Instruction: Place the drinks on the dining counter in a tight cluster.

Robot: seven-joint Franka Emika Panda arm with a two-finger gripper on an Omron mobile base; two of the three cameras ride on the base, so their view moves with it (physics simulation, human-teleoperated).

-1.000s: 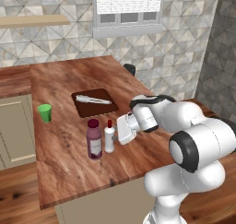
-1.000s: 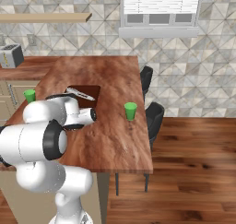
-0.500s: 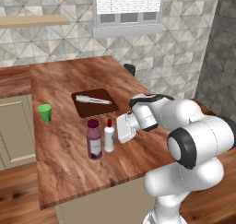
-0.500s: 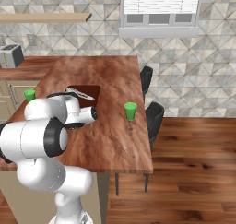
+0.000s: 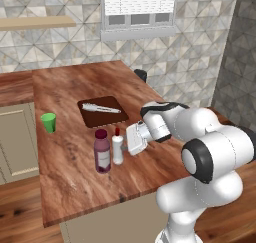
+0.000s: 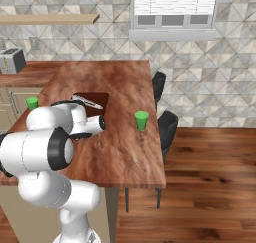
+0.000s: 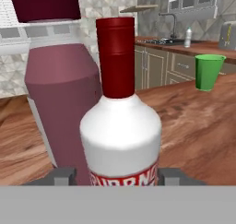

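**Hand view – white bottle set beside purple bottle, release pending**

Location of task items: white bottle (image 7: 120,135) upright on the wooden counter (image 5: 70,87), just beside the purple bottle (image 7: 62,89) – touching or a sliver apart, not resolvable. Both near the front part of the slab, below the cutting board (image 5: 102,112) in the left base view. Green cup (image 5: 48,122) well apart, toward the slab's left edge. Possible third drink, a small clear bottle (image 7: 187,37), standing on the far kitchen counter by the sink; too small to confirm.

Claw (image 7: 119,176): fingertips standing either side of the white bottle's lower body. Pressing on it or just clear of it – cannot tell.

Judged step: letting go of the white bottle and backing off.

Recommended handling:
- Spread the fingers fully before any retreat, so neither pad drags the label.
- Withdraw straight back along the approach line, away from both bottles; no sideways sweep, given the purple bottle at the left fingertip's side.
- Keep the wrist level until clear of the red cap.

Risk, as judged: slim, tall bottle, easily tipped by a glancing finger – likely to knock the purple one in turn.
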